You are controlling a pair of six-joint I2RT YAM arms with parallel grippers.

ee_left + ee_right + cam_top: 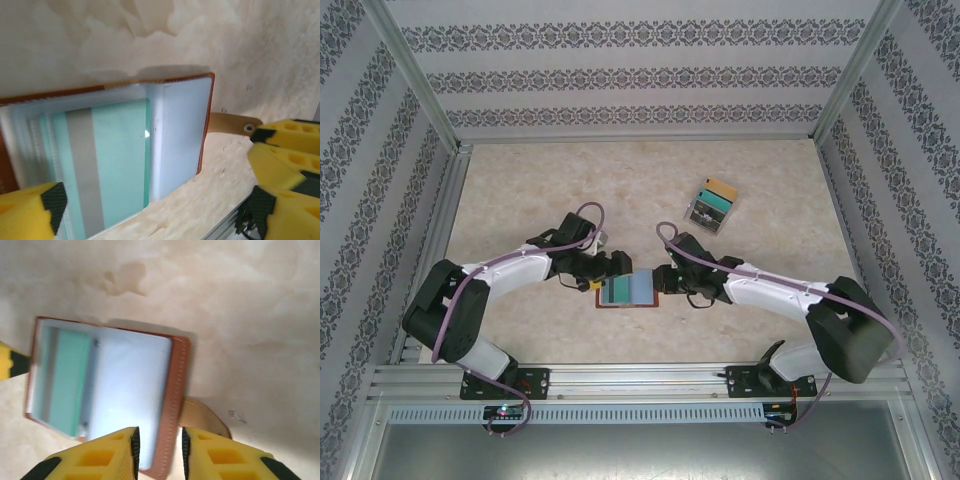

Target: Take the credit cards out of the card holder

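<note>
lying open on the table (520,190), card holder (628,291) with teal credit card (107,165) in its sleeve; left gripper (588,282) splayed wide alongside, right gripper (160,440) narrowly parted astride cover edge, grip cannot be told; risk: unpinned holder drags along when card is pulled.

1. Card holder (628,290): no lettering, brand or number can be read on its brown leather or its pale pockets.
2. Teal credit card (115,160), in the card holder's left pocket: it shows a plain grey stripe and no legible print.
3. Box of cards (713,206), beyond the card holder to its right: any markings are too small to read.
</note>
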